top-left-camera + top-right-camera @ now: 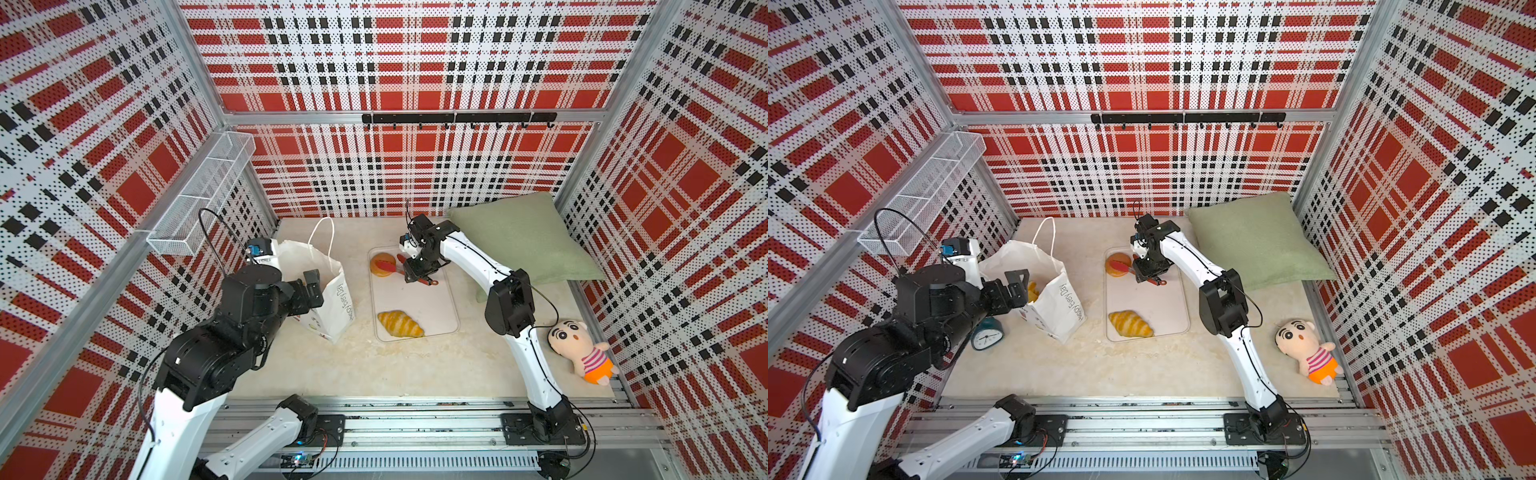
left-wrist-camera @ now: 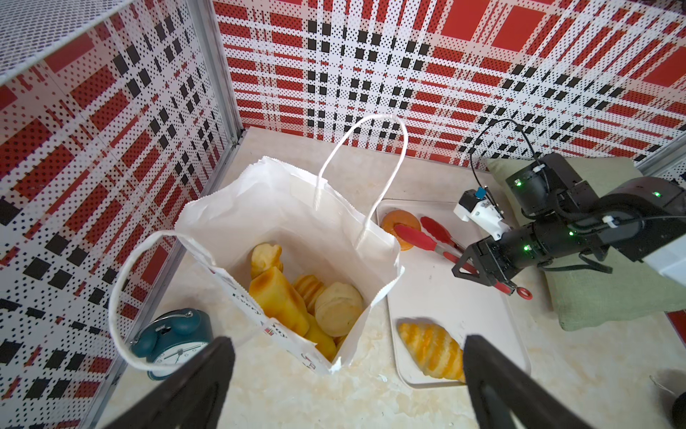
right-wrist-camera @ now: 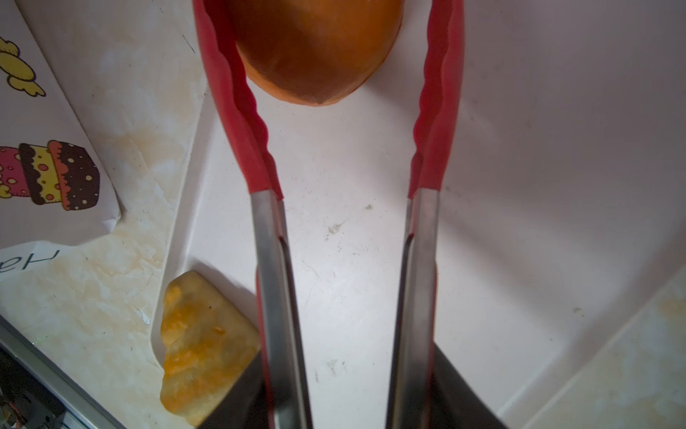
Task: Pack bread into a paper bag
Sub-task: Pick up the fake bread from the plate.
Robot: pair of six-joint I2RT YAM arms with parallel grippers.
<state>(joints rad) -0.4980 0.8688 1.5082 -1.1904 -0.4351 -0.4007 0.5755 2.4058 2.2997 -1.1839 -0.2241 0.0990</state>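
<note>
On the bench [image 1: 316,374], in both top views, we find the paper bag [image 1: 332,286] standing open toward the left. The left claw [image 1: 309,289] hangs just beside its mouth, spread wide and holding nothing. Some bread [image 1: 1032,293] shows yellow inside the bag in a top view. To the right of the bag lies a white tray [image 1: 419,303], with a round bun [image 1: 380,257] at its far end and a croissant [image 1: 400,324] at its near end. The right claw [image 1: 417,272] grips red-tipped tongs [image 1: 386,266] that reach over the bun. A green cushion [image 1: 523,237] leans in the far right corner, a plush doll [image 1: 582,349] lies near the right wall, and a teal clock [image 1: 987,336] stands by the bag.

From the left wrist, we look down into the bag [image 2: 297,208]. Several pieces of bread [image 2: 278,297] are heaped at its bottom, and the left claw's [image 2: 347,345] two dark fingers stand far apart at the frame's edge. The bun [image 2: 401,219] and croissant [image 2: 430,349] sit well apart on the tray.

From the right wrist, we see the right claw [image 3: 347,401] clamped on the steel arms of the tongs [image 3: 419,260]. Their red tips are parted, with the bun [image 3: 315,48] between them. Whether the tips touch it we cannot tell. The croissant [image 3: 200,345] lies at the tray's edge, beside one claw finger.
</note>
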